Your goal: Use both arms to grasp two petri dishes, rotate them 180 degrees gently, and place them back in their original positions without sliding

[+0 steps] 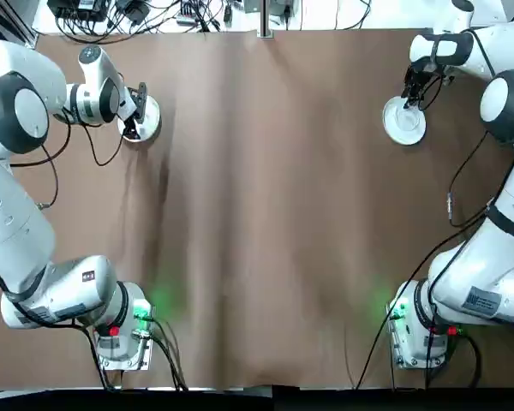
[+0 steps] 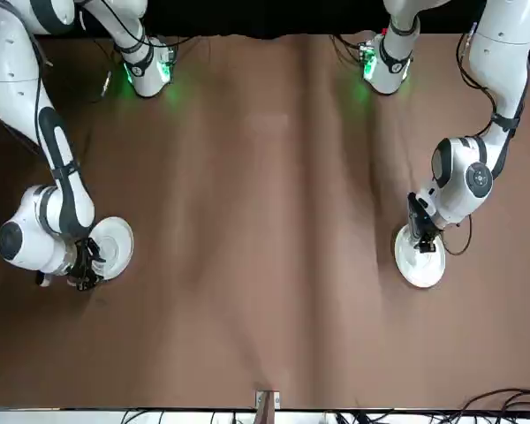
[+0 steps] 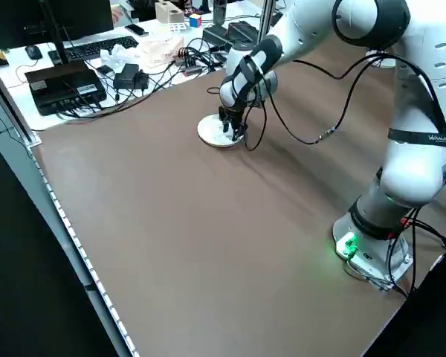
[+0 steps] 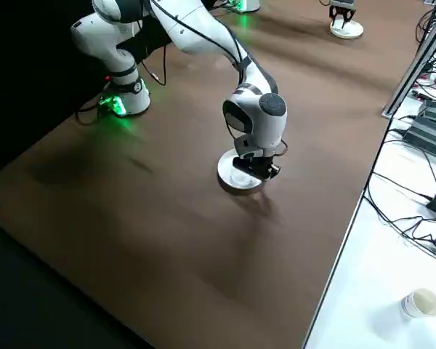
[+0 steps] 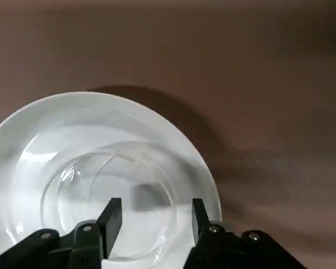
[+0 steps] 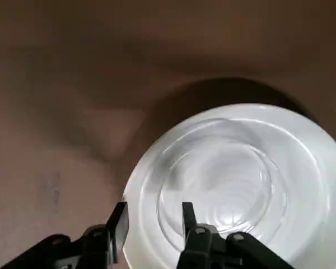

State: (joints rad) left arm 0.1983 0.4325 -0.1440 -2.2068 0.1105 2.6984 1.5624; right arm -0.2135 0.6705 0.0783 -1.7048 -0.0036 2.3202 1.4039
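Two round white petri dishes lie on the brown table. The left petri dish [image 1: 147, 116] [image 2: 421, 259] [image 3: 214, 132] [image 5: 101, 140] holds a clear inner ring. My left gripper [image 1: 134, 122] [image 2: 420, 231] [image 3: 233, 128] [image 5: 154, 218] hangs open just over its near edge, fingers straddling the clear ring's rim. The right petri dish [image 1: 405, 122] [image 2: 112, 245] [image 4: 236, 177] [image 6: 229, 168] sits under my right gripper [image 1: 414, 91] [image 2: 87, 265] [image 4: 251, 170] [image 6: 153, 221], also open. One of its fingers [image 6: 119, 223] is outside the white rim and the other is inside it.
Both arm bases [image 1: 124, 330] [image 1: 420, 330] with green lights stand at the near table edge. Beyond the far edge a white bench carries cables, a keyboard [image 3: 97, 46] and boxes. A paper cup [image 4: 420, 302] stands there too.
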